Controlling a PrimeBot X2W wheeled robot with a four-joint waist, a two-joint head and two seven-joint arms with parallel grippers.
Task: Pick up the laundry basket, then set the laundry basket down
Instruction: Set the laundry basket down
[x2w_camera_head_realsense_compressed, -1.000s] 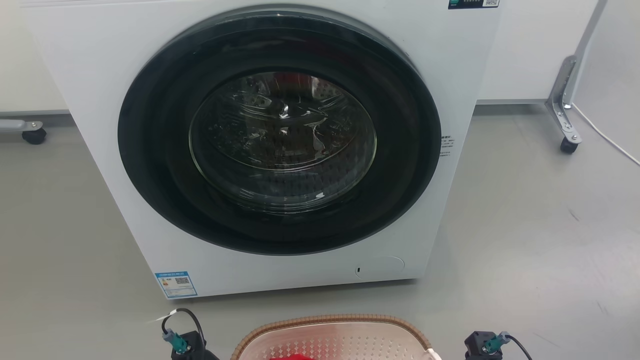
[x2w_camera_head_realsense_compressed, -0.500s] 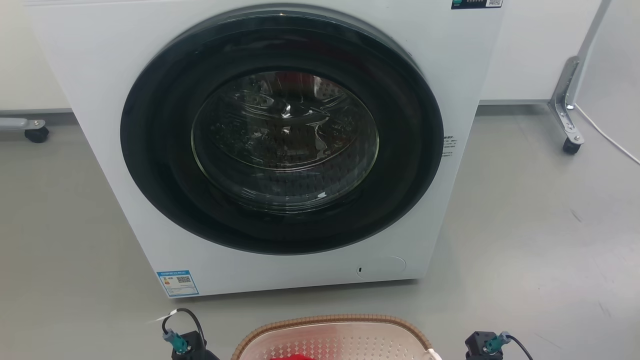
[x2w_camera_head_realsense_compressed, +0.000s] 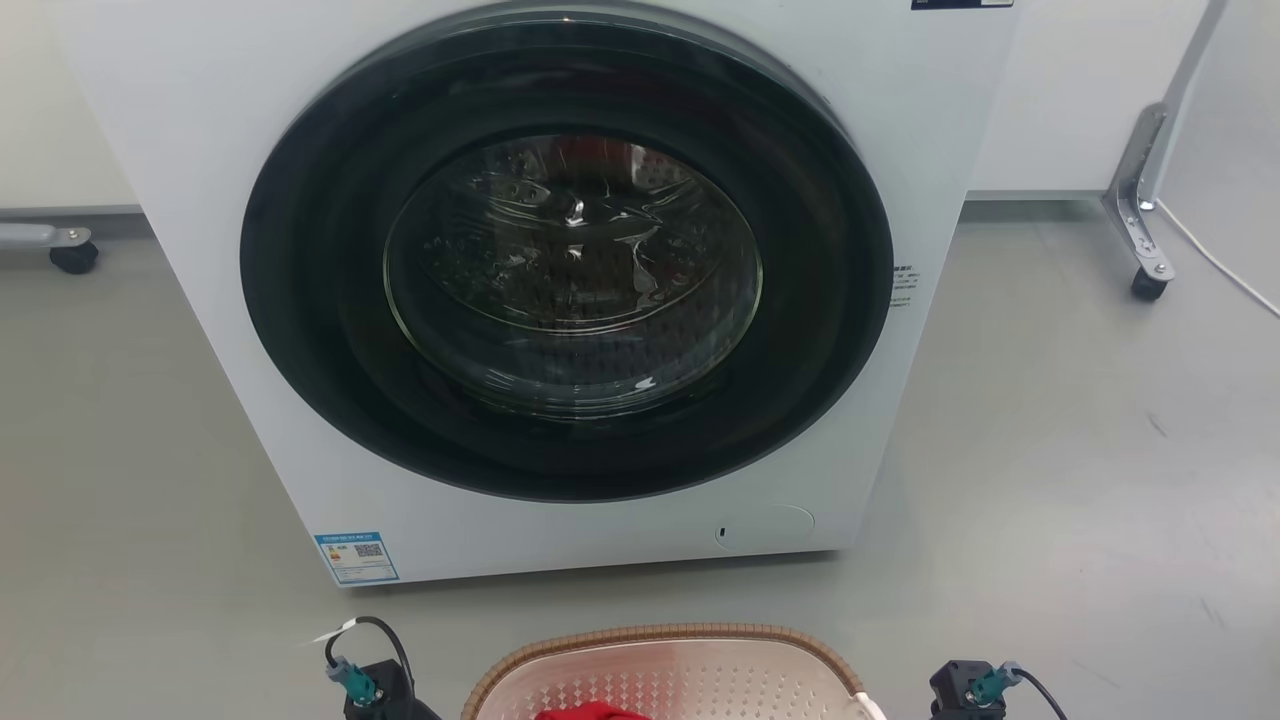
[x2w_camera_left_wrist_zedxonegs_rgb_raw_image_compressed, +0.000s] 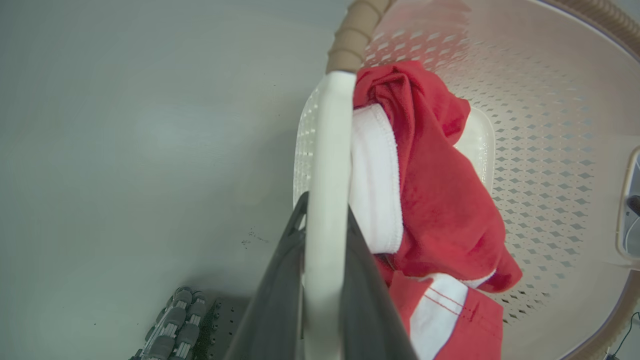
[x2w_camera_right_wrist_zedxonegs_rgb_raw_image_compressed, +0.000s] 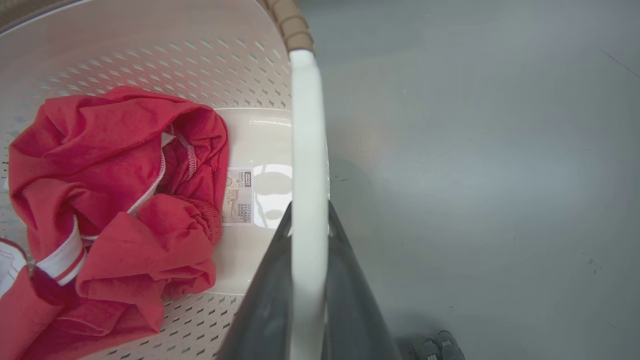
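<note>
**Both grippers on the handles, set-down yet to come**

My left gripper (x2w_camera_left_wrist_zedxonegs_rgb_raw_image_compressed: 326, 212) is pinched on the basket's left handle (x2w_camera_left_wrist_zedxonegs_rgb_raw_image_compressed: 330, 140), with one dark finger on either side of the white bar. My right gripper (x2w_camera_right_wrist_zedxonegs_rgb_raw_image_compressed: 309, 212) clamps the right handle (x2w_camera_right_wrist_zedxonegs_rgb_raw_image_compressed: 306, 125) the same way. Neither pair is spread. Each is pressed onto the plastic with no gap that I can see.

The basket (x2w_camera_head_realsense_compressed: 660, 636) lies between my two grippers. Its brown rim is just ahead of me and a little short of the washer (x2w_camera_head_realsense_compressed: 180, 150), whose round door is closed. Inboard of my left fingers, a red garment (x2w_camera_left_wrist_zedxonegs_rgb_raw_image_compressed: 440, 200) with white trim is bunched on the perforated bottom. Seen from my right side, it lies against a small label (x2w_camera_right_wrist_zedxonegs_rgb_raw_image_compressed: 238, 195) on the smooth middle. Outboard of each gripper there is mostly grey floor (x2w_camera_right_wrist_zedxonegs_rgb_raw_image_compressed: 475, 150), with part of a grey roller wheel at the left and small dark grey objects at the right.

I judge the grasp done, since both handles are taken squarely and near their middles. The lift is harder to call. On my right side the floor looks well below the handle, and a soft shadow falls clear of the basket wall, so the basket is probably carried. No view shows its underside, though, so I cannot be sure.

What is left is the set-down. I must bring both arms down level and together until the bottom rests flat. Then I must part each pair of fingers and draw them clear of the handles. If the arms come down unevenly, the basket would tip and the garment would slide to one side.
</note>
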